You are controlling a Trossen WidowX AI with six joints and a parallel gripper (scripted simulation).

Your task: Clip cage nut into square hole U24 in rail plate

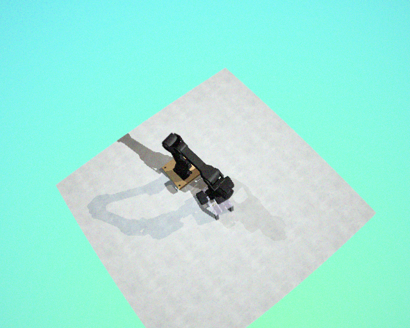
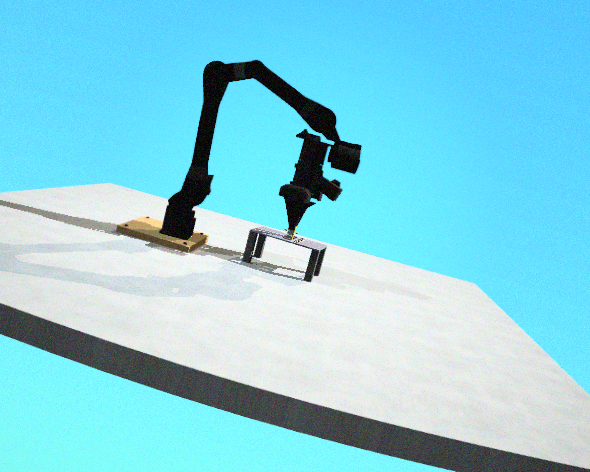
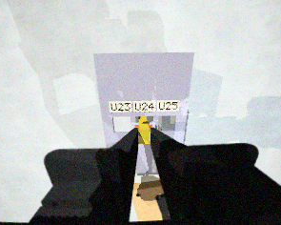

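pale grey mottled slab (image 1: 269, 260) (image 2: 336, 345) (image 3: 29, 29) is filling the middle of the top view, corners pointing outward; its dark side edge (image 2: 285, 406) is showing in the exterior view; plain backdrop (image 1: 74, 53) (image 2: 463, 101) is running cyan to greenish from above, blue to pale cyan from the side (no walls or windows showing); light is casting several overlapping soft shadows (image 1: 145, 225) (image 2: 173, 284) across the slab

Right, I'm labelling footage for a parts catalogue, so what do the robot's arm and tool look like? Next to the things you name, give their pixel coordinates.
The arm (image 1: 198, 159) (image 2: 280, 91) is matte black, with slim links and thick rounded joints. The tool (image 2: 291, 230) (image 3: 143, 131) is black too, its fingers tapering to narrow tips. No markings or cables can be made out.
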